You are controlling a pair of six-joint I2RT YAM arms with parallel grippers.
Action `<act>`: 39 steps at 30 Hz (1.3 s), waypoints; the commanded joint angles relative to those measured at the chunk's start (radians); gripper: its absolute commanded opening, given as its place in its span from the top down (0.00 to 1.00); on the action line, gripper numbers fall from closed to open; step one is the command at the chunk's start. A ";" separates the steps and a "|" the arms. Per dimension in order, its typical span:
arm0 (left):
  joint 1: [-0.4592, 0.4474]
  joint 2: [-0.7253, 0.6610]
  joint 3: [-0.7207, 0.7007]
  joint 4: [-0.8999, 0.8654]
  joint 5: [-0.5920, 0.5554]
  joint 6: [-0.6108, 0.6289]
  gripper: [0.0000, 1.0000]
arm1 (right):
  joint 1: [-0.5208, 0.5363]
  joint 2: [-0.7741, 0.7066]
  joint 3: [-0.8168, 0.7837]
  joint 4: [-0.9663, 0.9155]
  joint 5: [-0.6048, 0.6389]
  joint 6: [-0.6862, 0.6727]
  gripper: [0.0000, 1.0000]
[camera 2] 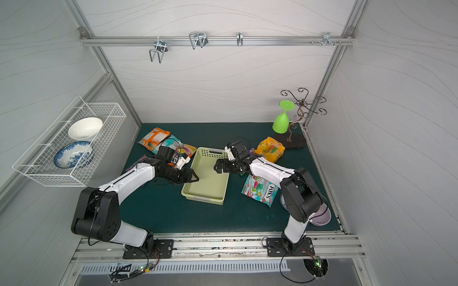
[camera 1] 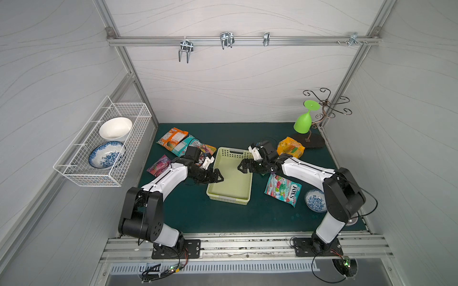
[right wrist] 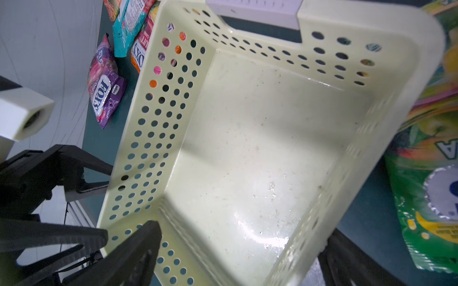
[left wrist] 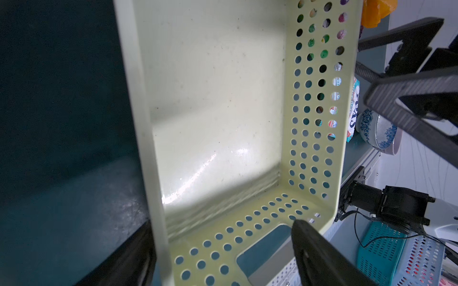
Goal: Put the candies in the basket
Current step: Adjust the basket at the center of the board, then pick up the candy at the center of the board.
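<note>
Left hand (camera 1: 219, 177) and right hand (camera 1: 241, 169) hover open over the empty basket (camera 1: 233, 185), centre of the surface (camera 1: 198, 213). The candies (camera 1: 282, 189) look light, slippery and soft, so pinch a bag's edge.

"FOX'S" in white caps on teal-and-red bag (camera 1: 282, 189), right of basket (camera 1: 229, 196); legible in both top views. Right wrist view: "FOX'S" on purple bag (right wrist: 104, 84), left of basket. Partial "OX'S" + "UIT" on orange-red bag (right wrist: 140, 50) beside it. Lone "A" on green bag (right wrist: 421, 185). Other print too blurred.
</note>
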 commanded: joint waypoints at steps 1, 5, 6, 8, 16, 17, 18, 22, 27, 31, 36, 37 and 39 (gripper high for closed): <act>-0.011 -0.008 -0.016 0.043 0.058 -0.011 0.13 | -0.002 0.030 0.040 -0.012 -0.026 -0.025 0.01; -0.014 -0.014 -0.006 0.030 0.067 -0.015 0.13 | -0.002 0.062 0.082 -0.021 -0.046 -0.025 0.01; -0.018 -0.013 -0.013 0.042 0.072 -0.017 0.13 | -0.002 0.070 0.097 -0.027 -0.046 -0.034 0.01; -0.027 0.001 -0.021 0.052 0.079 -0.018 0.13 | -0.003 0.080 0.113 -0.041 -0.036 -0.043 0.01; -0.029 -0.013 -0.026 0.063 0.069 -0.018 0.12 | -0.020 -0.033 0.062 -0.112 0.059 -0.080 0.01; -0.028 -0.010 -0.024 0.060 0.067 -0.017 0.12 | -0.023 -0.056 0.056 -0.130 0.082 -0.093 0.01; -0.028 -0.011 -0.015 0.049 0.056 -0.017 0.12 | -0.029 -0.076 0.055 -0.157 0.097 -0.107 0.01; -0.028 -0.025 -0.011 0.051 0.031 -0.015 0.12 | -0.045 -0.154 0.040 -0.239 0.192 -0.165 0.01; -0.027 -0.054 -0.006 0.032 -0.016 -0.003 0.09 | -0.079 -0.222 0.019 -0.299 0.288 -0.227 0.01; -0.027 -0.125 -0.045 0.065 -0.086 0.043 0.07 | -0.092 -0.250 0.015 -0.339 0.372 -0.282 0.01; -0.011 -0.211 -0.067 0.070 -0.194 0.109 0.07 | -0.127 -0.242 0.033 -0.377 0.413 -0.311 0.01; -0.008 -0.228 -0.077 0.080 -0.204 0.122 0.07 | -0.128 -0.239 0.033 -0.378 0.423 -0.320 0.01; 0.003 -0.252 -0.096 0.100 -0.210 0.148 0.06 | -0.128 -0.230 0.029 -0.370 0.452 -0.333 0.01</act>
